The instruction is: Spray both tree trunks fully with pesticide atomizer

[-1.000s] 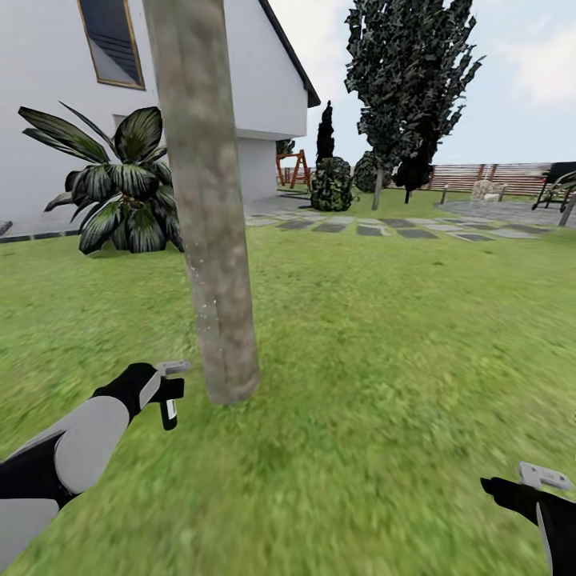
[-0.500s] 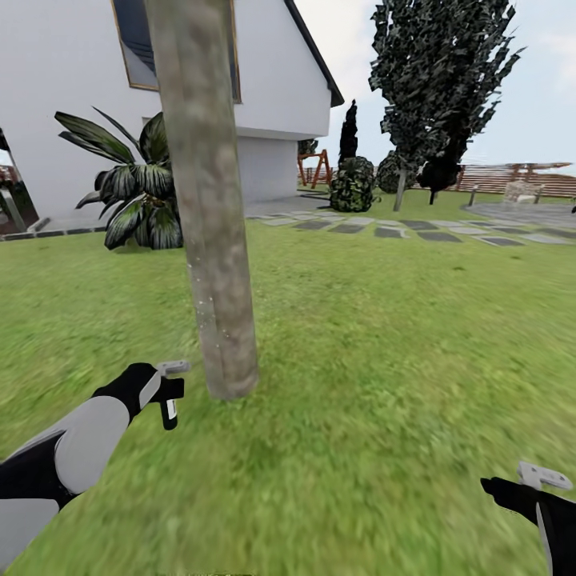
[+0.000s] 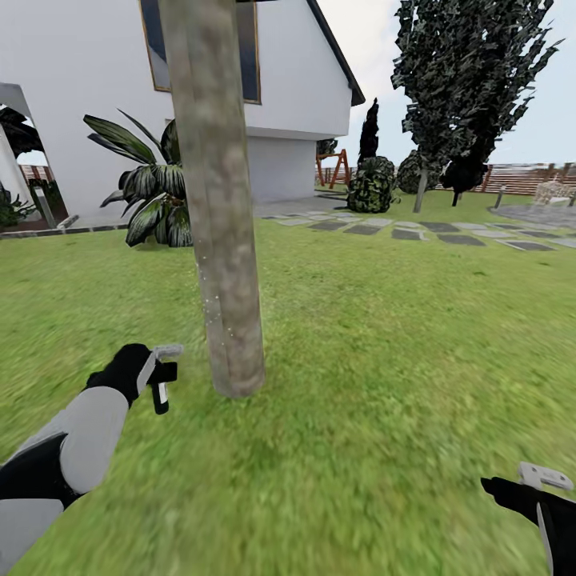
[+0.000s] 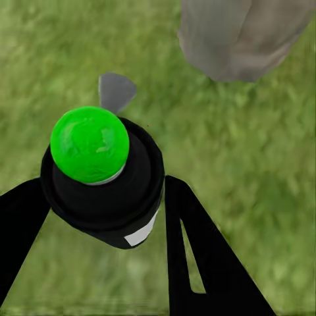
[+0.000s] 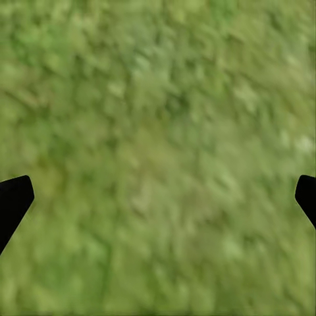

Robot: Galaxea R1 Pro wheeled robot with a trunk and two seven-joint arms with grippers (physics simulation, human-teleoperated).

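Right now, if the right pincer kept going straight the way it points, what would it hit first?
The grass, most likely. The right pincer looks straight onto bare lawn, its fingertips spread wide with nothing between them. How far off the ground lies is unclear.

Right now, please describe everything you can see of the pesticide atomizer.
The pesticide atomizer is a small black can with a round bright green cap on its end, a pale label patch on its side and a grey flap beside the cap. It is off the grass, held between the two black fingers of the left gripper. In the head view it hangs down from the fingers as a small dark piece with a pale strip, beside the base of the tree trunk without touching it.
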